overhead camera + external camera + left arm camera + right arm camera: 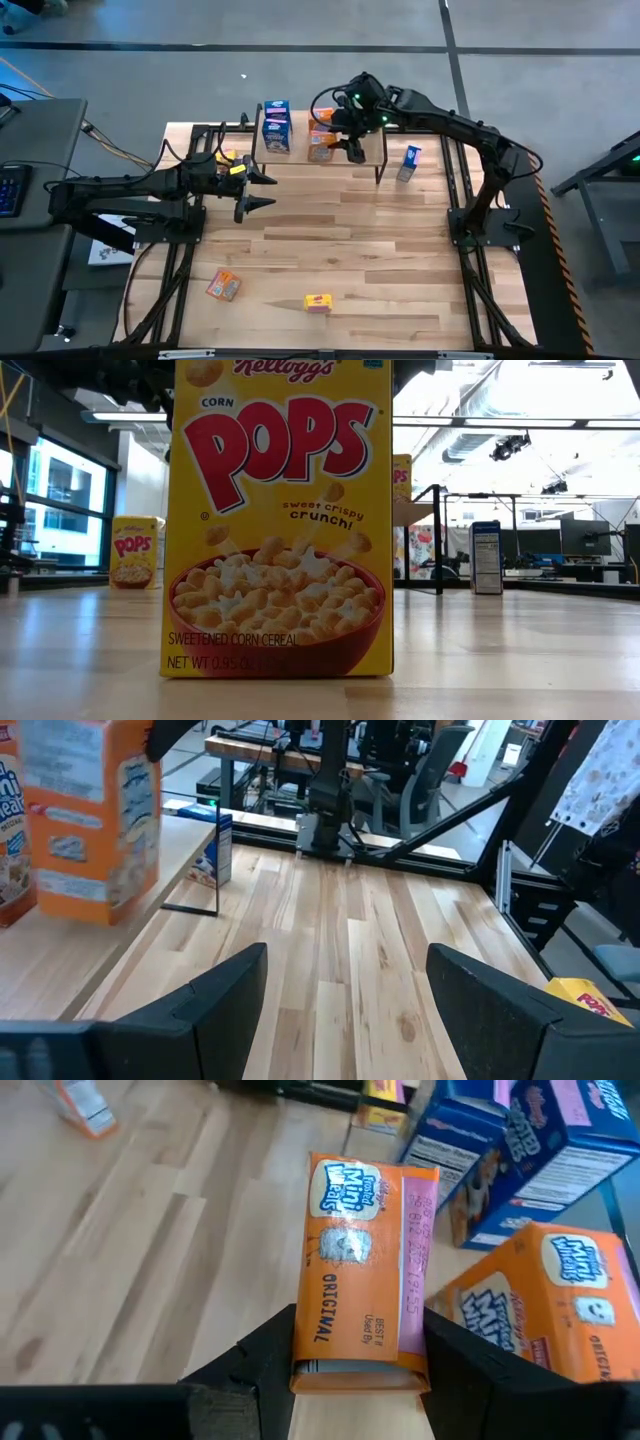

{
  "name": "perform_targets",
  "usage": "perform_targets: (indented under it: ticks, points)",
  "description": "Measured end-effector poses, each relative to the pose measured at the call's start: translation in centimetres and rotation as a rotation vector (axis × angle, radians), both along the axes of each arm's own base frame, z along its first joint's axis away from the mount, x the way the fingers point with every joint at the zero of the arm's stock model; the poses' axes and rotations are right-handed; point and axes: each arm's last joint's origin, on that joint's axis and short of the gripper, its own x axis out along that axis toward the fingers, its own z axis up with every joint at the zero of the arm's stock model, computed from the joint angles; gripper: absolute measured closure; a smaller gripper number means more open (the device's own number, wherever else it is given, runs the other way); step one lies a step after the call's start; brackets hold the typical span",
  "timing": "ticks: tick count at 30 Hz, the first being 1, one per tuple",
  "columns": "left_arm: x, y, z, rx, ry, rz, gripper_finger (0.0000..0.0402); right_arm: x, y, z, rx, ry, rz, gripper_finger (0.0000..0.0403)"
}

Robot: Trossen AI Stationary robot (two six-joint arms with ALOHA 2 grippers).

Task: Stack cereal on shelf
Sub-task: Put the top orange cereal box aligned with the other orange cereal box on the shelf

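Orange cereal box (362, 1265) gripped by right fingers (262, 1355) at shelf (366, 148) edge, left fingers (228, 990) open.

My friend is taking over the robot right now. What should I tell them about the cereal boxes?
Right tool: shut on an orange box, over the shelf.
Left tool: open, holding nothing, by the table's left side.
On the shelf: blue boxes and another orange box.
Still on the table: a blue box right of the shelf, an orange box and a yellow box at the front.
Left: set down the held box, then fetch the rest.
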Motion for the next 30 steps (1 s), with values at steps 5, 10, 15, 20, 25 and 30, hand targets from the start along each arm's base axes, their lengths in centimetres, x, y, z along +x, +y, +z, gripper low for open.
perform_targets:
  ticks: [5,10,15,20,25,30]
  points:
    - [0.0,0.0,0.0,0.000,0.000,0.000,0.0135,0.1,-1.0,-0.7,-0.005,0.022,-0.035,0.0238]
    - [0.0,0.0,0.0,0.000,-0.001,0.000,0.0135,0.1,-1.2,-1.0,-0.003,0.029,-0.036,0.0238]
    - [0.0,0.0,0.0,0.000,0.000,0.000,0.0135,0.2,-1.2,-1.0,-0.021,0.026,-0.016,0.0238]
    - [0.0,0.0,0.0,0.000,0.000,0.000,0.0135,-0.1,-1.5,-1.0,-0.033,0.037,-0.011,0.0238]
    - [0.0,0.0,0.0,0.000,0.000,0.000,0.0135,0.1,-1.6,-1.2,-0.038,0.037,-0.014,0.0238]
    - [0.0,0.0,0.0,0.000,0.000,0.000,0.0135,0.2,-1.6,-1.1,-0.041,0.029,-0.013,0.0238]
